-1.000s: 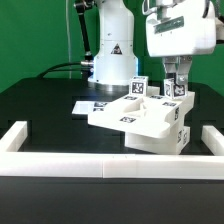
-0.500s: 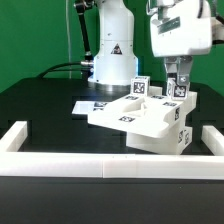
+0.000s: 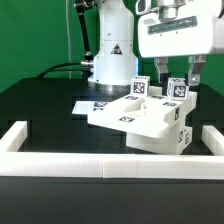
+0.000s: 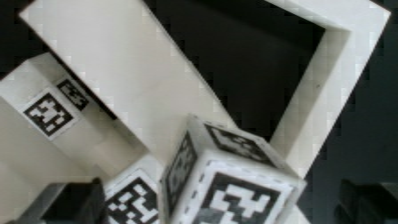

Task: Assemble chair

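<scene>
End effector [image 3: 178, 74] spread wide, nothing held, two dark fingers [image 3: 197, 70] hanging straight down, one on each side of a raised white post and clear of it. Directly beneath, toward six o'clock in the exterior view: the chair [image 3: 140, 115], partly assembled, chunky white plastic, resting on the black tabletop [image 3: 45, 105]. Built of flat panels and square-section legs, stacked into a low stepped block, widest across its upper panel. Black-and-white square tags on nearly every face: on the flat upper panel, on the front step, on the end block at the four o'clock corner, and on the upright posts at the back. Two tagged posts standing upright at the rear of the chair, the one toward three o'clock sitting between the fingers. In the wrist view, seen close: a square leg end [image 4: 228, 170] carrying a tag on each visible face, a second tagged piece at about nine o'clock of it, and an open rectangular white frame lying above, edges slightly blurred. At about nine o'clock of the chair in the exterior view, just beside it: the marker board [image 3: 88, 105], thin, flat, white, lying on the tabletop. Beyond, at twelve o'clock: white robot base [image 3: 110, 55] with a dark triangle mark. Along the front and both sides: low white border wall [image 3: 110, 160]. Green backdrop behind.
</scene>
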`<action>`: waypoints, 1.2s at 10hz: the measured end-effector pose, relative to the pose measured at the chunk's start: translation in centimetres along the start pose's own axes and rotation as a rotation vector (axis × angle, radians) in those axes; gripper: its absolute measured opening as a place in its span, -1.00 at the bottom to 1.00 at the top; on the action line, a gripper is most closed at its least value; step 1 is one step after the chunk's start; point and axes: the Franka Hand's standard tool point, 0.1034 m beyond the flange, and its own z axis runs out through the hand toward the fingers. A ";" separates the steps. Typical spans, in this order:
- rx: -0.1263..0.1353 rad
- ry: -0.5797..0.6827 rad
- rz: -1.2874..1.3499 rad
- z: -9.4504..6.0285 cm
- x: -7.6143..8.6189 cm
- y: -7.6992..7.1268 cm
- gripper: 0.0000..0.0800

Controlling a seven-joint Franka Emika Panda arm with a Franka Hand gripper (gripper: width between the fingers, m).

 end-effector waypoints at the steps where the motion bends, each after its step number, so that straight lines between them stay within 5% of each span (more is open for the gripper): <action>1: 0.000 0.000 -0.043 0.0 0.0 0.0 0.62; 12: 0.000 0.023 -0.738 0.1 -0.9 -0.6 0.62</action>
